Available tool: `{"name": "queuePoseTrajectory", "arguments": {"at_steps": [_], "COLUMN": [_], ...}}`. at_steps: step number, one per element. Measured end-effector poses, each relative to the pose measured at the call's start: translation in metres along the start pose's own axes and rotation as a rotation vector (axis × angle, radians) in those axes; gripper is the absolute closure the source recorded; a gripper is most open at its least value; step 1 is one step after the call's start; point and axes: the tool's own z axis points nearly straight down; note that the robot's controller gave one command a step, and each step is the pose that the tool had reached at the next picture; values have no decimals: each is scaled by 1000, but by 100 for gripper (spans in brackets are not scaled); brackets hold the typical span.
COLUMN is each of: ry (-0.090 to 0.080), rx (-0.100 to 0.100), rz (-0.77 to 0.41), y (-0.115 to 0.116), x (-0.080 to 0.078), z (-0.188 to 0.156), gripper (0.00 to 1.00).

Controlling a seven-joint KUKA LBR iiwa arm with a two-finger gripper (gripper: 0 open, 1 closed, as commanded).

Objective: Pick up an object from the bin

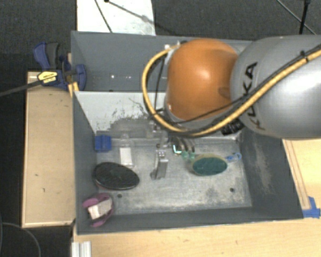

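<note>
One risk: the tool (pixel 177 146), its grip state untellable, just left of the teal oval disc (pixel 209 166), could nudge it aside.

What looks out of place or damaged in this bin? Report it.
Nothing looks spilled or broken. The black disc, green oval, blue block and white block lie apart on the bin floor. Only oddity: dark scuffs on the floor near the back wall.
</note>
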Motion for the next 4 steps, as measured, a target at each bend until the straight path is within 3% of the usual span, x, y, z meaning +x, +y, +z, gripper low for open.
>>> {"name": "queuePoseTrajectory", "arguments": {"at_steps": [1, 2, 3, 4], "ry": [-4, -12, -9, -8], "rx": [0, -1, -3, -5], "rz": [-220, -195, 109, 223], "y": [80, 48, 60, 56], "x": [-2, -8, -4, 3], "z": [174, 139, 140, 170], "gripper": [0, 0, 0, 0]}}
